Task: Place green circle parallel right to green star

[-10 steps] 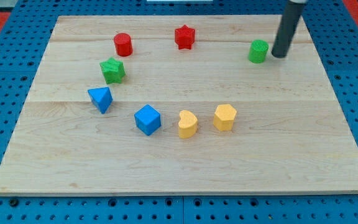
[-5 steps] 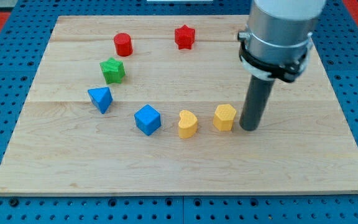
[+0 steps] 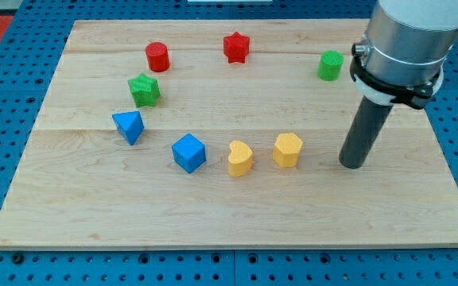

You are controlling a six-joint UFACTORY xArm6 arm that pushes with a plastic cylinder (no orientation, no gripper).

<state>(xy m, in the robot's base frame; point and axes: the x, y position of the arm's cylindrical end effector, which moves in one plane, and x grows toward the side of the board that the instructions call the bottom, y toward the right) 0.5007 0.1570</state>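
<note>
The green circle (image 3: 331, 65), a short cylinder, stands near the board's top right. The green star (image 3: 144, 90) sits at the left, slightly lower in the view. My tip (image 3: 354, 164) rests on the board at the right, well below the green circle and to the right of the yellow hexagon-like block (image 3: 288, 149). It touches no block.
A red cylinder (image 3: 157, 56) and a red star (image 3: 236, 47) sit near the top. A blue triangular block (image 3: 129, 126), a blue cube (image 3: 189, 152) and a yellow heart (image 3: 240, 158) lie in an arc below. The wooden board (image 3: 420, 199) lies on blue pegboard.
My tip moved from beside the green circle down to next to the yellow hexagon-like block, then shifted right to its present spot. The green circle is uncovered again, in the same place.
</note>
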